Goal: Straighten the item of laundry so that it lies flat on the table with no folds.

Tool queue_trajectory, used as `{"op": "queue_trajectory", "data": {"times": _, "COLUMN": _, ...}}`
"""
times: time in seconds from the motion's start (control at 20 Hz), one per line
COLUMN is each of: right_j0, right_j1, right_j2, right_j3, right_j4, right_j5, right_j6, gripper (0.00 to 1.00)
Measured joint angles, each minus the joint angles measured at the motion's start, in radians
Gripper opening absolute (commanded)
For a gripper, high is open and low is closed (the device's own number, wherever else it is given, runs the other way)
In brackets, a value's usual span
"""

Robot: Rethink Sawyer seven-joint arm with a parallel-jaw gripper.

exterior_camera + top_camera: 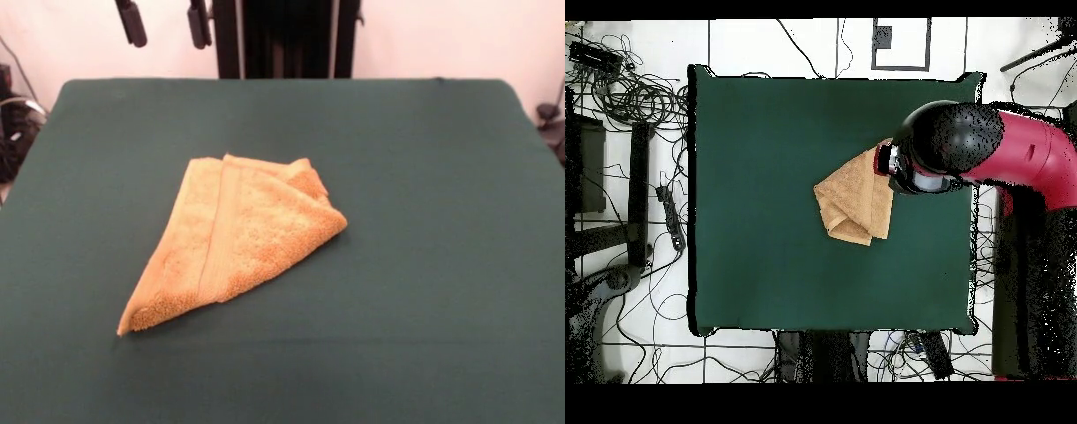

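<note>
The golden-orange towel (234, 238) lies folded over into a rough triangle on the dark green table (424, 159), left of the middle, with a flat woven band running along its length. In the overhead view the towel (855, 200) sits right of the table's (755, 180) middle, and its far corner is hidden under the red and black arm (1015, 160). My gripper (166, 25) shows only as two black fingertips (132, 22) at the top edge. It is held high above the table's far side, open and empty, well clear of the towel.
The black pedestal (287, 35) stands behind the table's far edge. Dark gear sits off the table's left (13, 124) and right (552, 124) sides. Several cables (635, 100) lie on the floor beside the table.
</note>
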State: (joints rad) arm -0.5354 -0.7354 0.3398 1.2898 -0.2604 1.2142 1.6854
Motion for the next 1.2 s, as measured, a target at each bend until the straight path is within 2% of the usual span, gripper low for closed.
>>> {"op": "queue_trajectory", "data": {"times": 0.75, "right_j0": 0.062, "right_j1": 0.035, "right_j2": -0.004, "right_j3": 0.005, "right_j4": 0.000, "right_j5": -0.057, "right_j6": 0.000, "gripper": 1.00}}
{"op": "queue_trajectory", "data": {"times": 1.2, "right_j0": 0.119, "right_j1": 0.089, "right_j2": -0.034, "right_j3": 0.005, "right_j4": 0.000, "right_j5": -0.174, "right_j6": 0.000, "gripper": 1.00}}
